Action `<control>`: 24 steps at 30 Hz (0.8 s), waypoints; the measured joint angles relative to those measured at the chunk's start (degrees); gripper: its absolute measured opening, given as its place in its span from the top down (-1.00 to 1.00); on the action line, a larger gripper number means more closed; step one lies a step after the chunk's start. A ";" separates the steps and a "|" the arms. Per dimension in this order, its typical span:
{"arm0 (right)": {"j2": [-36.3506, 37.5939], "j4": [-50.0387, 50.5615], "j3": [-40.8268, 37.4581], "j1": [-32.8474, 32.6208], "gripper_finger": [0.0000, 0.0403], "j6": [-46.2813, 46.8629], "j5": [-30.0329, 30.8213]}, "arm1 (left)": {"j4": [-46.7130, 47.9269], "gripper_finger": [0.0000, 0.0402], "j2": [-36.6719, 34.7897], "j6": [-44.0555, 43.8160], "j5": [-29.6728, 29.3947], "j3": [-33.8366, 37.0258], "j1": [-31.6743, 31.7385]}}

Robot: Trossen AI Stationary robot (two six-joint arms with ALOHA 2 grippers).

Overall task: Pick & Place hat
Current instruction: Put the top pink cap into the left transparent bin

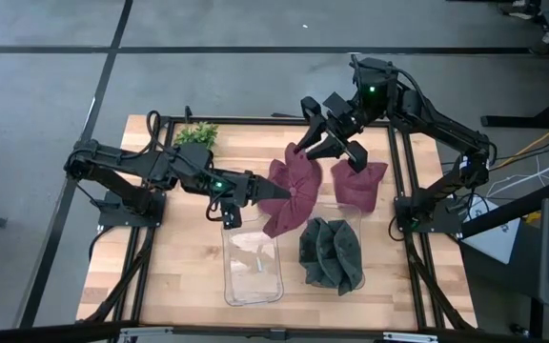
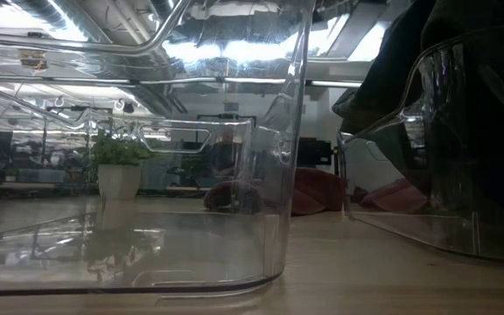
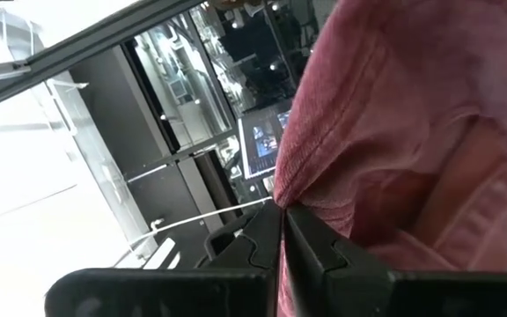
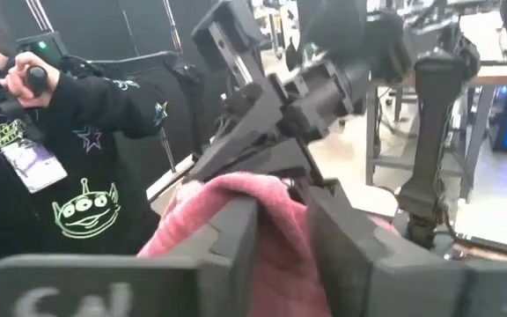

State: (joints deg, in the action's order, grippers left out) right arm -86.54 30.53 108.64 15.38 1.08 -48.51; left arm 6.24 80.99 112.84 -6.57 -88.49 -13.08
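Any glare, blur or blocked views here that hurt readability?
Low view: the clear bin fills the frame, and ceiling-light reflections streak its wall. Left wrist view: blown-out white at one side, and the maroon hat is close and soft. Right wrist view: the near fingers are blurred. High view: evenly lit and clear.

Maroon fabric hat (image 1: 289, 195), held aloft between left end effector (image 1: 255, 189) and right end effector (image 1: 303, 149), above light wooden desk (image 1: 189, 257); second maroon hat (image 1: 358, 183); clear plastic bin (image 1: 252, 267); dark green hat (image 1: 332, 253).

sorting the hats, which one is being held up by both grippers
The maroon hat in the middle, stretched between the left gripper and right gripper. The other maroon hat and the dark green hat lie untouched.
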 joint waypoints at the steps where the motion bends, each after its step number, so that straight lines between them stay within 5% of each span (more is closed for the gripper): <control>1: 0.00 0.84 0.00 0.00 0.41 -0.02 0.02 | 0.00 0.99 0.00 0.00 0.00 0.00 -0.02; 9: 0.00 8.05 0.00 0.77 0.06 -0.24 0.58 | 0.04 0.99 0.00 -0.02 -1.42 0.00 0.00; 24: 2.57 17.58 -0.02 7.84 0.02 -5.05 0.39 | 3.30 0.99 -0.37 -2.99 -5.18 0.00 -0.33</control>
State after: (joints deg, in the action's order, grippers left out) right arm -83.97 48.11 108.62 23.22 -3.96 -48.12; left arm 9.54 80.62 109.84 -11.75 -88.49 -13.41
